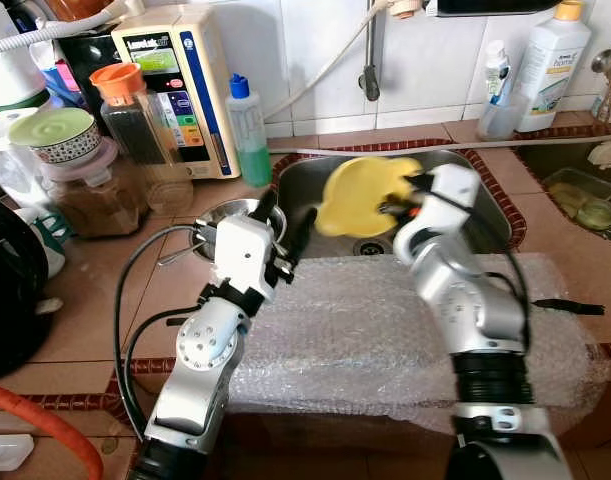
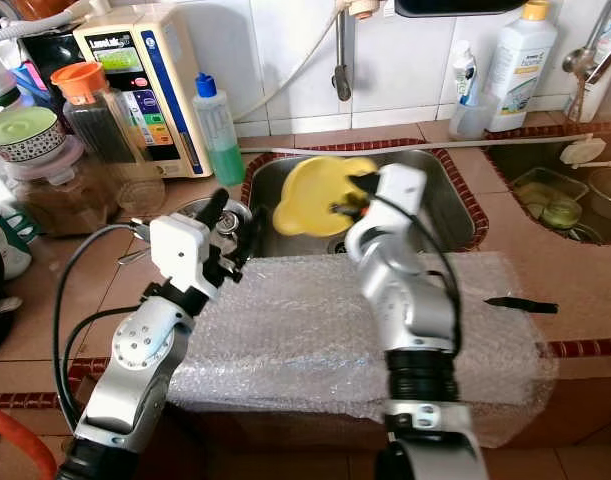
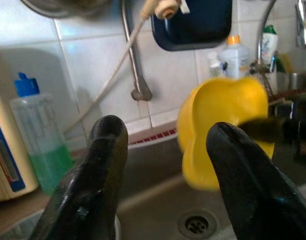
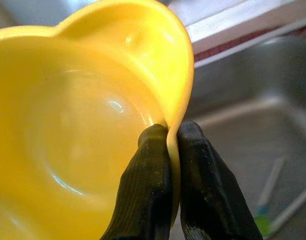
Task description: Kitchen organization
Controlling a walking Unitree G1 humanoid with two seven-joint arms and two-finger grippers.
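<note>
On the far left of the tabletop [image 1: 85,300] stand jars and an orange-capped jar [image 1: 130,115], then a cream appliance [image 1: 180,85] against the tiles and a bottle of green liquid [image 1: 248,130] beside it. The left tool [image 1: 285,228] hovers at the sink's near left corner with its fingers [image 3: 97,170] apart and nothing between them, pointing toward the basin. A sheet of bubble wrap [image 1: 365,320] drapes the front edge of the tabletop below both arms.

Over the steel sink [image 1: 485,215], above the drain, the right tool [image 4: 169,145] is clamped on the rim of a yellow bowl [image 1: 360,195], one finger inside the wall and one outside. The bowl hangs tilted, held on edge, clear of the basin floor.

The bowl looks like thin, glossy plastic: probably light and stiff, unlikely to break, but slick, so a pinch on one rim point may let it swivel or slip. The lobed rim seems the best place to hold, well past the lip.

To the right sit a white detergent bottle [image 1: 550,65] by the wall and a second basin [image 1: 585,195] with dishes. What those dishes are is hard to tell. A small black object [image 1: 570,305] lies on the wrap's right end, too small to identify. The bowl's underside and much of the sink floor are hidden by the bowl and arm.
</note>
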